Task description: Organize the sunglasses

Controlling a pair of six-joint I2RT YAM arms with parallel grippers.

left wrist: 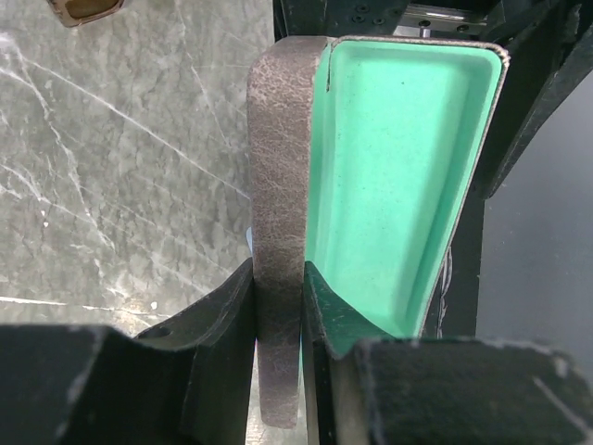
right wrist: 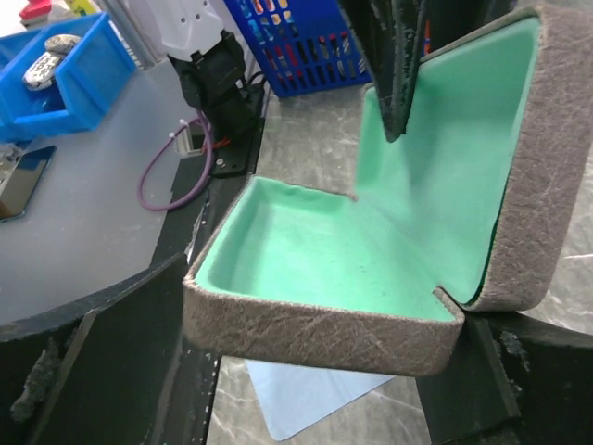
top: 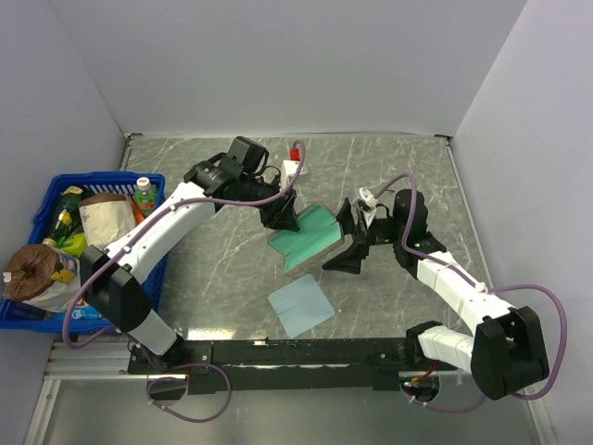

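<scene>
My left claw [left wrist: 278, 287] pinches a wall of the open case [left wrist: 398, 167]; my right claw [top: 347, 239] gapes wide astride it. The sunglasses [left wrist: 85, 9] lie on the surface [left wrist: 120, 167] beyond. I fear the single pinch lets the case swing or slip

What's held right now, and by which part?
The left gripper pinches the open case by its lid's rim wall; the right gripper stands open around the base, gripping nothing.
</scene>
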